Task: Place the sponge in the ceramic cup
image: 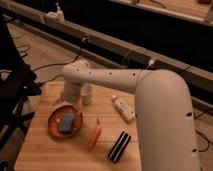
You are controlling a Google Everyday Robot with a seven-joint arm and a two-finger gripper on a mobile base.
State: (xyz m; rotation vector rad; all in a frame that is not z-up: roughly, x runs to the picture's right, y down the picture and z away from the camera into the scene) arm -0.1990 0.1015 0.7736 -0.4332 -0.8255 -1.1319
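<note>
The blue sponge (66,121) lies flat in the orange plate (54,127) at the left of the wooden table. The white ceramic cup (87,93) stands upright just behind and to the right of the plate, partly covered by the arm. My white arm reaches in from the right and bends down at its end. My gripper (68,100) hangs at the plate's far rim, just left of the cup and a little behind the sponge.
A white bottle (123,108) lies right of the cup. An orange carrot-like piece (95,134) and a black ribbed block (119,146) lie in front. The wooden table (45,155) drops off at its left edge, beside a dark chair (12,95).
</note>
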